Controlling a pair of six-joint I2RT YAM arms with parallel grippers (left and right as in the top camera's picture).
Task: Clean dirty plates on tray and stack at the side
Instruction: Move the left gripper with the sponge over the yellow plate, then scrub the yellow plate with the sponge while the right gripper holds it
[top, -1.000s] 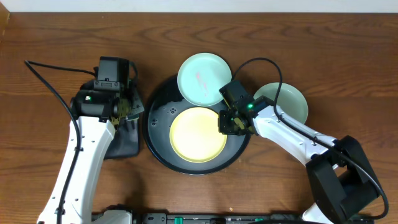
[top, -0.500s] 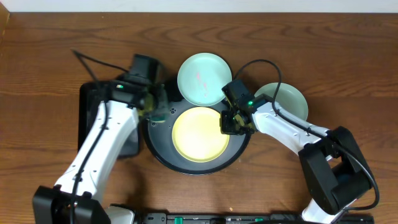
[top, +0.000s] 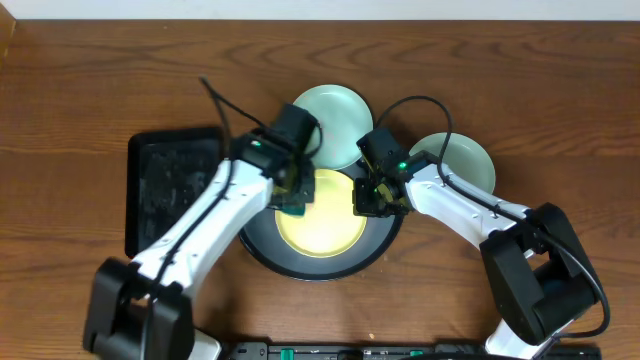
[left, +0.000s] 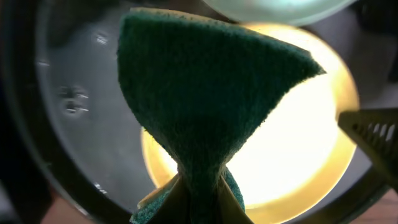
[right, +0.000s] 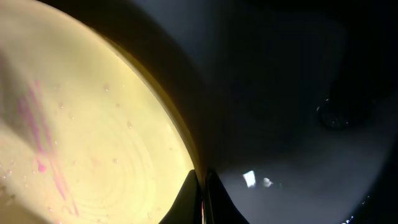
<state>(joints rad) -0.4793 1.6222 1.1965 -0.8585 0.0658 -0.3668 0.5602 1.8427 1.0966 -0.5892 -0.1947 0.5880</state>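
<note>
A brown wooden table (top: 80, 90) is seen from above, with the round black tray (top: 300, 268) set near its middle. The yellow plate (top: 325, 225) lies flat inside the tray, and pink streaks (right: 40, 130) are seen on it in the right wrist view. Its right rim is pinched between the fingers of the right gripper (top: 366, 200). A green sponge (left: 205, 106) is clamped in the left gripper (top: 292, 200) and held over the plate's left edge; whether it touches cannot be told. The far mint plate (top: 340, 115) overlaps the tray's far rim. The second mint plate (top: 470, 165) rests on the table just right of the tray, partly hidden by the right arm. A black rectangular tray (top: 165, 190) lies to the left.
</note>
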